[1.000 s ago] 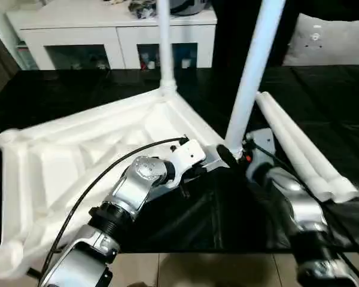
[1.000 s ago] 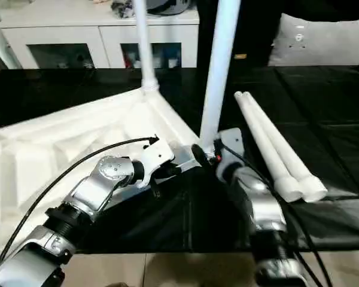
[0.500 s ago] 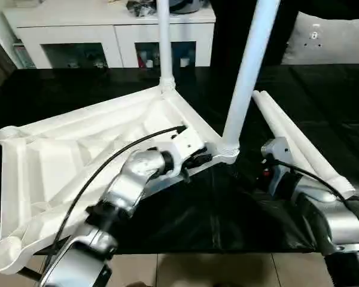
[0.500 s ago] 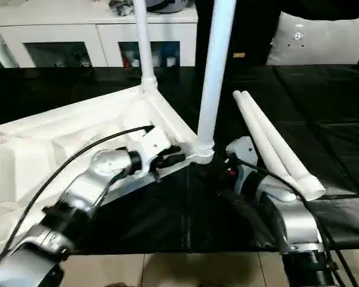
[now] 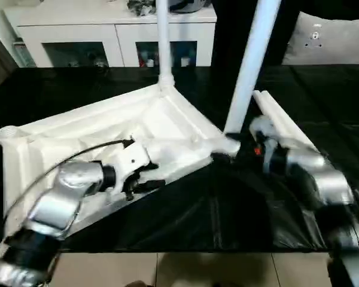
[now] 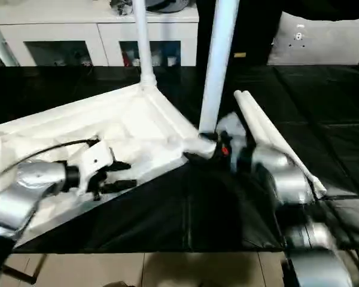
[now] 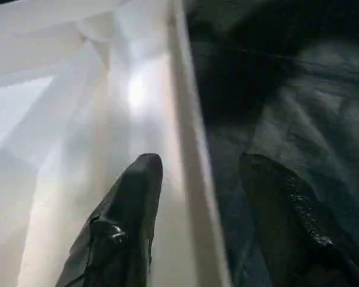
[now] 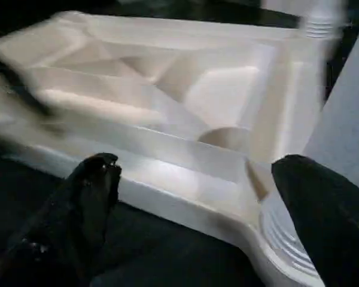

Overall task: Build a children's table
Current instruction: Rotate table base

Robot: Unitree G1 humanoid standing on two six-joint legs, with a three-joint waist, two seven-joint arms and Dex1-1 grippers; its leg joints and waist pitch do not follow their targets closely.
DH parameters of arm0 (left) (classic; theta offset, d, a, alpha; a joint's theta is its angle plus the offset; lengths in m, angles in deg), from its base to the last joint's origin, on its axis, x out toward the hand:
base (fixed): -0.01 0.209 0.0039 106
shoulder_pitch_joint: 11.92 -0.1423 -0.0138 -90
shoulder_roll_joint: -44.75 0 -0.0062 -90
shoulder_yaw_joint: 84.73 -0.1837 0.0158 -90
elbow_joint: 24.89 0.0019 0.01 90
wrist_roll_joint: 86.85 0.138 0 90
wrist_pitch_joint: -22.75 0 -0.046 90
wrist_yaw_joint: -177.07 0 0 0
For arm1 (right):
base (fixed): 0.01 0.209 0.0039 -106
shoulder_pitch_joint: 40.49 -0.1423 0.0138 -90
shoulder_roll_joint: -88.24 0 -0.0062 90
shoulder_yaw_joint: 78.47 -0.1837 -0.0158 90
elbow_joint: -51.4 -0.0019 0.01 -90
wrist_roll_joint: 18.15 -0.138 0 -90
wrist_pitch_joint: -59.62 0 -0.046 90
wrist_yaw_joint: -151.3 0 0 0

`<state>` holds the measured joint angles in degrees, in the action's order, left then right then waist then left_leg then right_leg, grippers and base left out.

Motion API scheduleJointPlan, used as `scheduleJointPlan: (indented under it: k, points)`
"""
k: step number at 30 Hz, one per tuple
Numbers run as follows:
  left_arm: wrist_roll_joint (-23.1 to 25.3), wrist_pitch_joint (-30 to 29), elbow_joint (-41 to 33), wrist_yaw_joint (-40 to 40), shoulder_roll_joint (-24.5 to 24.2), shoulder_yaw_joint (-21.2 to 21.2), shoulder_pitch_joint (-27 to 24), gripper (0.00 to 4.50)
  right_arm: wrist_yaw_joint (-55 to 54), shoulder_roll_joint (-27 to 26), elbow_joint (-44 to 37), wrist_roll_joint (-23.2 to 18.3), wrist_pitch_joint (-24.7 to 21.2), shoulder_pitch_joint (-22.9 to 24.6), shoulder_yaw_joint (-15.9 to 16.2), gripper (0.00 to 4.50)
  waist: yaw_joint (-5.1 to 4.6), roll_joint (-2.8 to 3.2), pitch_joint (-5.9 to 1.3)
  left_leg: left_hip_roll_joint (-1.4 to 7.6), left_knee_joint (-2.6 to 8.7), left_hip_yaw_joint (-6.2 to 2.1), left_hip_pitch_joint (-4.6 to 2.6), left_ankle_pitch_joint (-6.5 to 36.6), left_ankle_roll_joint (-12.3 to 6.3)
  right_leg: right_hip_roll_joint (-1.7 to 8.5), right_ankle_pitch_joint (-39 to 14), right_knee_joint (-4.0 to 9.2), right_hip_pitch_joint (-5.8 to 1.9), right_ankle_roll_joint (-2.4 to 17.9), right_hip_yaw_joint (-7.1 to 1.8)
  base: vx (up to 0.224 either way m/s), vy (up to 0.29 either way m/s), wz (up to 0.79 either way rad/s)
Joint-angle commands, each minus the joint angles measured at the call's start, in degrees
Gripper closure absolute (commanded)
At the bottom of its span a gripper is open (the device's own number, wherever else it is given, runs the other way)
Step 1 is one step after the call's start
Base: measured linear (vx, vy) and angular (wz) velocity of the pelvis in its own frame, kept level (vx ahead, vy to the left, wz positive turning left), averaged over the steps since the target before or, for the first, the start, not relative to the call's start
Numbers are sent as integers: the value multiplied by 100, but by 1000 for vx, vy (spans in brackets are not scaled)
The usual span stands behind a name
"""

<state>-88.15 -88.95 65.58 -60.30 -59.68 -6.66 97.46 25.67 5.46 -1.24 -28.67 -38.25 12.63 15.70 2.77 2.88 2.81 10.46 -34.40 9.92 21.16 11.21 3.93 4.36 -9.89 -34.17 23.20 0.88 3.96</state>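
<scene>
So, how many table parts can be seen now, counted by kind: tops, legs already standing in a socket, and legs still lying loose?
Table top: 1
Legs standing in corner sockets: 2, the far leg and the near leg
Loose legs lying on the black surface: 2
Total: 5 parts

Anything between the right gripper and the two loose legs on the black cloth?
Nothing visible. The two loose legs lie side by side just beyond the right gripper, which sits open at the tabletop corner socket by the near upright leg.
</scene>
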Motion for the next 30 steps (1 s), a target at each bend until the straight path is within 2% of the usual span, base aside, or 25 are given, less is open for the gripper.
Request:
scheduleJointPlan:
  k: [1,3,5,6,7,9,10,12,15,16,19,20,21,22,24,25,30]
  points:
    - [-58,-136,-239,38,-52,63,-20,172,-885,-40,823,306,550,-449,-210,0,-23,-25,-341,227,405,-45,-60,1123,-295,353,-1380,361,-269,1529,-237,0,0,0]
    - [-22,-97,-231,137,-23,96,15,156,-1403,-114,1171,405,728,-646,-278,0,1,-18,-356,221,395,-43,-69,1073,-255,357,-1355,353,-279,1484,-241,0,0,0]
    - [37,-92,-198,246,4,141,57,138,-1490,-163,1273,446,806,-686,-261,0,24,-34,-374,216,383,-40,-58,902,-302,334,-1085,317,-298,1473,-240,0,0,0]
    - [105,-91,-160,362,20,187,101,138,-1494,-214,1288,475,861,-676,-226,0,14,-94,-390,214,372,-34,-34,766,-370,326,-850,286,-318,1492,-237,0,0,0]
    - [166,-153,-145,499,10,237,138,124,-1379,-285,1302,462,926,-649,-189,0,21,-62,-404,208,354,-33,-24,662,-443,332,-665,260,-327,1535,-235,0,0,0]
    - [256,-257,-98,726,-46,342,179,103,-1136,-425,1215,434,998,-526,-105,0,10,-61,-408,212,342,-31,-14,619,-557,331,-559,249,-335,1563,-228,0,0,0]
    - [352,-372,-39,931,-136,450,199,103,-922,-537,1036,442,1032,-344,7,0,-5,-68,-404,212,347,-42,8,603,-596,334,-559,247,-353,1567,-218,0,0,0]
    - [443,-563,40,1173,-223,586,233,97,-821,-611,955,466,1107,-187,123,0,-27,-71,-394,217,351,-44,3,640,-633,336,-653,261,-343,1552,-215,0,0,0]
    - [665,-965,298,1696,-429,910,331,97,-745,-732,658,460,978,189,303,0,-55,-50,-376,215,360,-41,-24,824,-566,312,-964,298,-317,1489,-212,0,0,0]
    - [748,-998,375,1775,-536,944,326,97,-805,-764,571,487,934,290,346,0,-59,-22,-372,214,374,-59,-25,905,-522,316,-1096,304,-316,1455,-207,0,0,0]
    - [903,-1040,530,1899,-710,965,316,123,-934,-815,428,518,814,445,387,0,-62,-25,-362,217,392,-66,-43,1044,-441,312,-1269,334,-294,1396,-215,0,0,0]
    - [1055,-1154,710,2089,-824,1000,322,131,-1050,-884,279,546,632,583,376,0,-68,7,-359,219,402,-70,-51,1095,-388,307,-1254,335,-281,1388,-221,0,0,0]
    - [1127,-1236,774,2167,-868,1002,328,135,-1119,-913,218,563,535,635,374,0,-74,1,-361,217,401,-72,-46,1118,-372,312,-1249,327,-285,1392,-223,0,0,0]
    - [1196,-1325,808,2212,-914,966,328,144,-1179,-936,171,590,469,676,376,0,-67,38,-365,215,404,-75,-57,1141,-341,310,-1205,326,-279,1389,-224,0,0,0]
    - [1282,-1439,849,2236,-980,874,315,156,-1301,-969,143,638,404,712,388,0,-63,38,-373,218,407,-84,-56,1155,-303,328,-1152,319,-286,1405,-226,0,0,0]
    - [1280,-1470,862,2177,-990,799,297,165,-1414,-1009,174,682,381,699,401,0,-48,66,-375,217,406,-89,-58,1137,-292,330,-1087,315,-287,1427,-227,0,0,0]
    - [1222,-1511,888,1947,-955,572,258,207,-1729,-1175,275,785,295,618,444,0,-48,60,-376,215,416,-89,-56,1202,-240,339,-960,307,-287,1504,-232,0,0,0]
